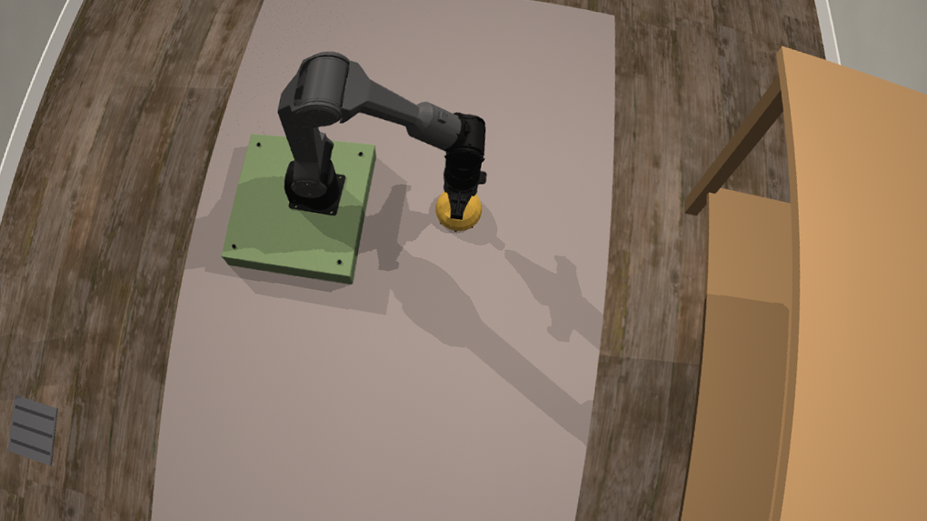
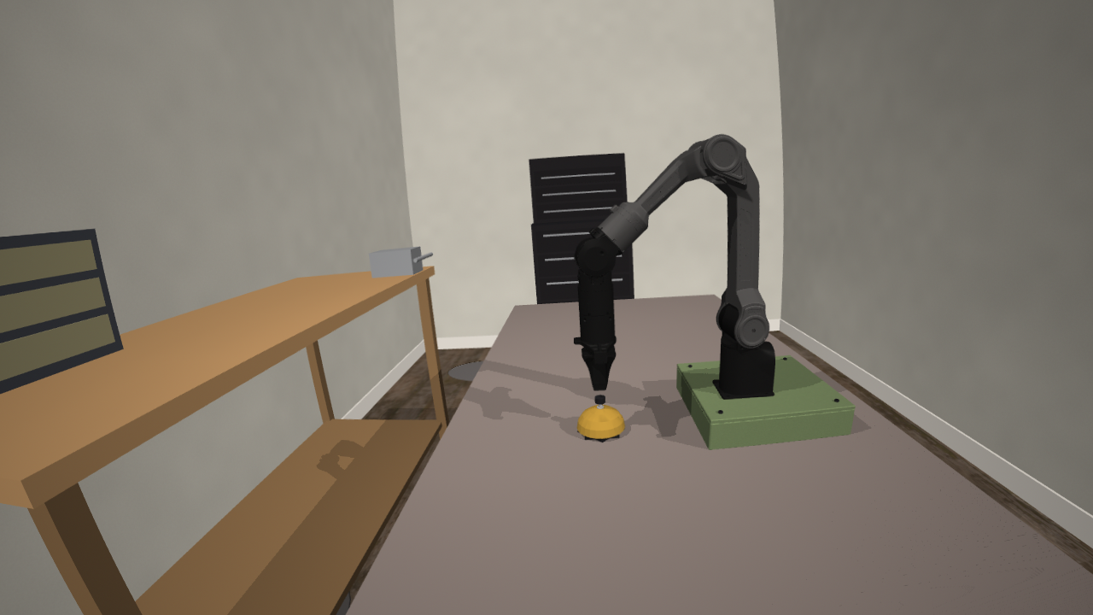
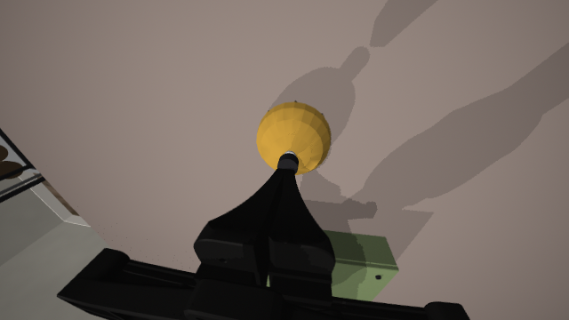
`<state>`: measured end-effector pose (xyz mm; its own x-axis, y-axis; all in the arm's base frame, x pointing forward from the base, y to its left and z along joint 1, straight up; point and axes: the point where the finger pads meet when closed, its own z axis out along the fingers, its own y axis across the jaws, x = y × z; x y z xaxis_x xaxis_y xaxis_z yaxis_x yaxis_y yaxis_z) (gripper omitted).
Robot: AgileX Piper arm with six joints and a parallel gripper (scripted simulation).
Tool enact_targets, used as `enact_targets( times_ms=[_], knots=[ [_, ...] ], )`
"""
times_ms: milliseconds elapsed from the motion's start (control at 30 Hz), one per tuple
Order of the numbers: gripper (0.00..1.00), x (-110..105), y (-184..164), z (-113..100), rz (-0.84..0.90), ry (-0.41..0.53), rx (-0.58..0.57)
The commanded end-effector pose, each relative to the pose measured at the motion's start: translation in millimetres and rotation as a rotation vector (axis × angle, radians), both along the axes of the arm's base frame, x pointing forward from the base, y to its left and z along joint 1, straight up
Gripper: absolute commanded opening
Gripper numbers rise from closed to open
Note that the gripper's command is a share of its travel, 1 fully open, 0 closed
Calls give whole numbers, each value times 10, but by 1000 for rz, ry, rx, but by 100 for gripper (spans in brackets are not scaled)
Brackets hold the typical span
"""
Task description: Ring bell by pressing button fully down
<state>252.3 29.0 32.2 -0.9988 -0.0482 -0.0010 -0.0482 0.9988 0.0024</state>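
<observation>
I have the gripper [image 2: 600, 387] pointing straight down with its two black fingers pressed together into one narrow wedge, nothing between them. In the exterior view the tip hangs just above the small black button [image 2: 599, 400], with a thin sliver of gap; from the wrist view the tip overlaps the button [image 3: 288, 161], so I cannot tell from there whether they touch. The yellow bell [image 2: 601, 422] stands upright on the table [image 2: 687, 519], directly under the fingers and just to the left of the green base plate [image 2: 829, 417] in the exterior view. From the top, the bell [image 1: 467, 216] shows partly under the black wrist, to the right of the base plate [image 1: 247, 243].

Reading the exterior view from left to right: at the far left edge a dark-framed panel [image 2: 53, 301] with three olive slats sits on a wooden workbench [image 2: 229, 329], which has a lower shelf and a small grey box [image 2: 395, 262] at its far end. Then comes the grey-brown table, crossed by the arm's long shadows. Beyond it, against the pale far wall, stands a black slatted cabinet [image 2: 576, 190]. To the right the arm [image 2: 737, 229] rises from the base plate, bends at its elbow high up and reaches back left over the bell. A grey wall closes the right side, with wood-plank floor [image 1: 89, 203] around the table.
</observation>
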Motion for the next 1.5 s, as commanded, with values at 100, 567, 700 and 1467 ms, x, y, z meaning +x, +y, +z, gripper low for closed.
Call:
enact_targets(
  times_ms=[100,567,700,1467],
  knots=[
    [0,-3,5,-45,0,3,1],
    [0,1,6,-75,0,1,1],
    [0,1,6,-75,0,1,1],
    [0,1,6,-75,0,1,1]
  ],
)
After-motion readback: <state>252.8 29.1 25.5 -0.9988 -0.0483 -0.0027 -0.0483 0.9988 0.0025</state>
